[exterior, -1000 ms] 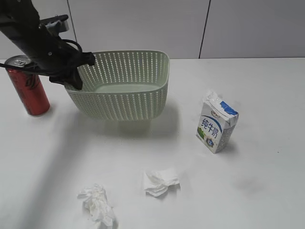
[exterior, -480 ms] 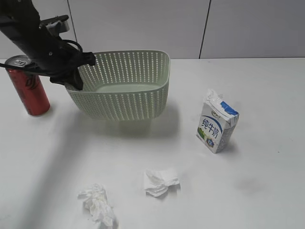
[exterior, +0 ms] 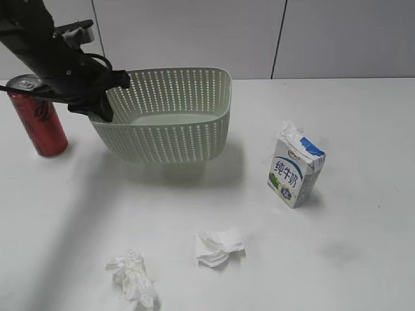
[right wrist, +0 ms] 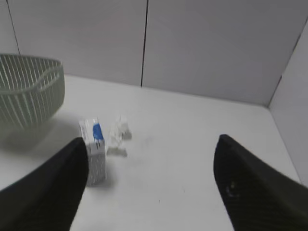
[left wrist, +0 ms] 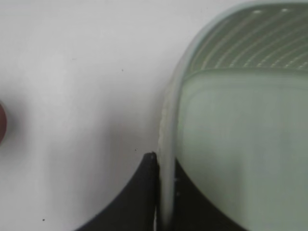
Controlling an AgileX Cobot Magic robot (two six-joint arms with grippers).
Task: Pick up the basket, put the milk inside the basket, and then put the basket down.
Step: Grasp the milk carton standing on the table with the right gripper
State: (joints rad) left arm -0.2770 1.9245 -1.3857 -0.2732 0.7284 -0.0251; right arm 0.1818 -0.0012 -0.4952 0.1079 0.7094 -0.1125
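**Kid:** What is your left hand doing?

**Me:** My left gripper is pinched tight on the left end of the basket. One finger sits outside the wall, and the other is inside. The thin green rim runs right between them.

**Kid:** Is the basket on the table?

**Me:** It looks lifted. It hangs tipped, and there is a soft shadow on the white table below it.

**Kid:** Where is the milk?

**Me:** The milk stands up on the table, off to the right of the basket and well apart from it. It is not in the basket.

**Kid:** And your right hand?

**Me:** My right gripper is spread wide open and holds nothing. It hangs in the air. From there I see the milk down below and the basket far to the side.

**Kid:** What else is there?

**Me:** A red can stands just left of my left arm. Two crumpled tissues, one tissue and another tissue, lie near the front of the table.
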